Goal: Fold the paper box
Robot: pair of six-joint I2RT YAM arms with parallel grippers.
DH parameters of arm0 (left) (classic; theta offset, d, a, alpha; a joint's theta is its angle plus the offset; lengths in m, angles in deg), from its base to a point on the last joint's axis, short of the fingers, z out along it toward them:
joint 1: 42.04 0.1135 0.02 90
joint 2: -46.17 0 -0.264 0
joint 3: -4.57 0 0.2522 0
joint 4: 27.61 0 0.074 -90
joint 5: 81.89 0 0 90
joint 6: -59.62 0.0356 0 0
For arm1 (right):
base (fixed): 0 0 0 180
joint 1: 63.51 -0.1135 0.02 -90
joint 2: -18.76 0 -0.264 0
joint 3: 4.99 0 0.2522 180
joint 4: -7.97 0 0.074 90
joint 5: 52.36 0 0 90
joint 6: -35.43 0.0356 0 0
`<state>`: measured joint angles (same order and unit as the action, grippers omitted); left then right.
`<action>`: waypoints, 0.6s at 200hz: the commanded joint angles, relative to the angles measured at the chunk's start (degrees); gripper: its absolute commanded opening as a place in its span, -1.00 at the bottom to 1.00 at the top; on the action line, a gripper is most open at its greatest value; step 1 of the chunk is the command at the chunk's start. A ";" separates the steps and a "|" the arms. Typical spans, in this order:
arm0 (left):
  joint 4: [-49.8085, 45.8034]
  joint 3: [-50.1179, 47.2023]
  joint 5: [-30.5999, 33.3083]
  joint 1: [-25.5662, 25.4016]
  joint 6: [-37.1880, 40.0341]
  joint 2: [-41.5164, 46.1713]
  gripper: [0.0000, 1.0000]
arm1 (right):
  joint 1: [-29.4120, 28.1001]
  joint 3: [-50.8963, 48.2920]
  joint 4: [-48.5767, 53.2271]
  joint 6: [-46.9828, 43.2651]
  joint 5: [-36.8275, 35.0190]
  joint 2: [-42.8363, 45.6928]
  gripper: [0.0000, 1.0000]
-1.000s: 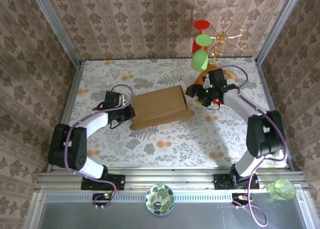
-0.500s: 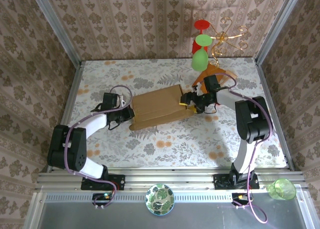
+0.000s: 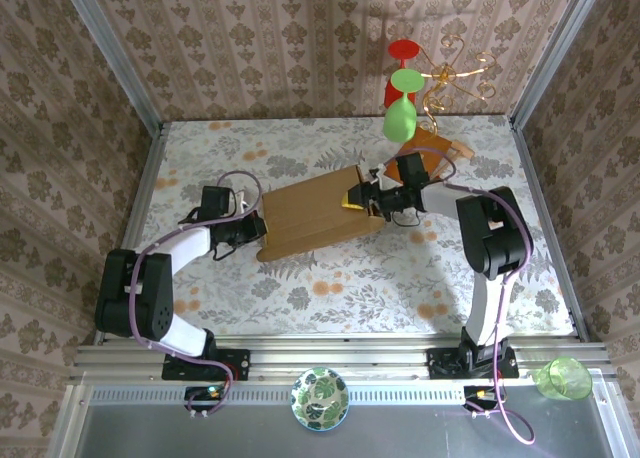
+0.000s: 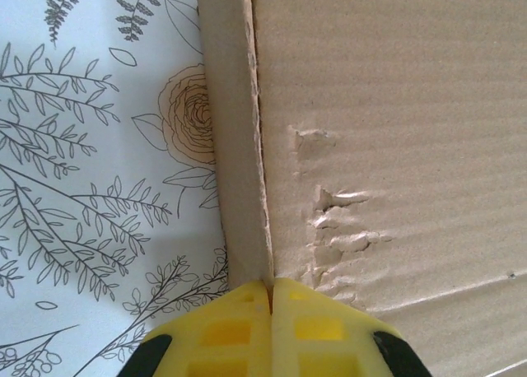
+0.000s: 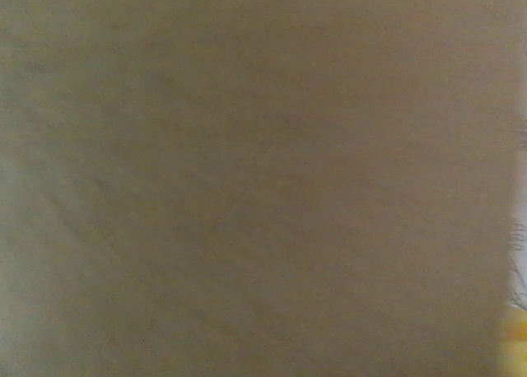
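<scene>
The paper box is a plain tan cardboard box lying in the middle of the flowered table. My left gripper is shut at the box's left end. In the left wrist view its yellow fingertips press together against the upright side wall where it meets the large dented panel. My right gripper reaches in over the box's right end, its fingers apart, one yellow finger lying on the cardboard. Blurred tan cardboard sits very close to the right wrist camera.
A wire stand with red and green cups stands at the back right, over an orange-brown flat piece. A patterned bowl and a green cup sit by the front rail. Papered walls enclose the table.
My right gripper has moved left from beside the box's right end to over it, and its arm has stretched out. The left gripper stays at the box's left end.
</scene>
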<state>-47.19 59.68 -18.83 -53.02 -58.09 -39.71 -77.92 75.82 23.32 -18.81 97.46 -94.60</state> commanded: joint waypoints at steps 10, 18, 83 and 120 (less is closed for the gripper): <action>-7.51 -0.94 2.95 0.77 4.15 -3.05 -1.00 | -1.98 1.16 -1.08 1.41 3.41 -2.46 0.54; -7.42 -0.92 2.95 0.85 4.24 -2.98 -1.00 | -2.22 1.11 -0.84 1.41 3.55 -2.31 0.51; -8.30 3.16 4.61 1.28 0.49 3.62 -0.27 | -1.25 -2.64 -1.31 14.32 0.15 2.29 -0.03; -5.36 7.17 4.81 1.69 -1.82 12.04 0.06 | 0.23 -10.74 -16.11 44.05 -3.35 7.70 -0.03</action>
<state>-53.88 62.39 -14.67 -51.99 -58.85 -33.20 -78.53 69.61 14.62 1.98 97.81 -90.77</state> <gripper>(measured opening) 0.503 0.515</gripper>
